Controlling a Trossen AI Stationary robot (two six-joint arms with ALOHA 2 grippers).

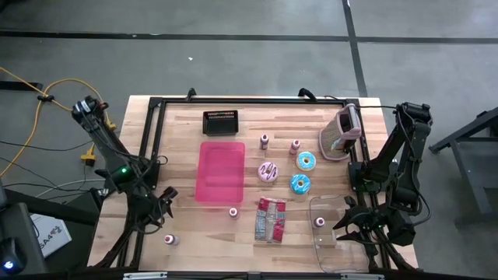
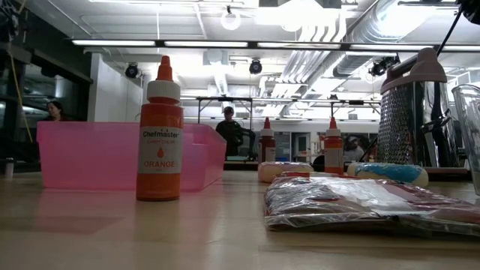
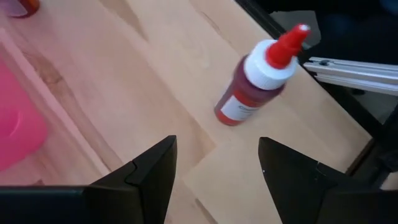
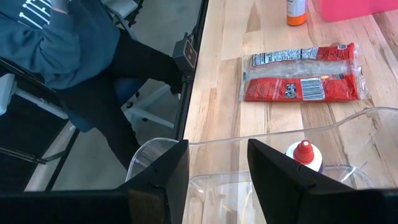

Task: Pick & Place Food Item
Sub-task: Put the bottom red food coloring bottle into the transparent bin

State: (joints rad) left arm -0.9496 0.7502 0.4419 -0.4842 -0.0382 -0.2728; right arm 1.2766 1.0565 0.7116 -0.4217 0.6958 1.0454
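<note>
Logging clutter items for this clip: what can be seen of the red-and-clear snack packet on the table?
The snack packet is a flat plastic wrapper, red at the edges with a clear middle, printed text and a white barcode label. It looks sealed and slightly crinkled, lying flat on the wooden table, in front of the doughnuts, between the pink tray and the clear container. Nothing else touches it.

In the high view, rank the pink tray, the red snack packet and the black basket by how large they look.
1. pink tray, clearly largest
2. red snack packet
3. black basket, close to the packet, so this order is unsure
</note>
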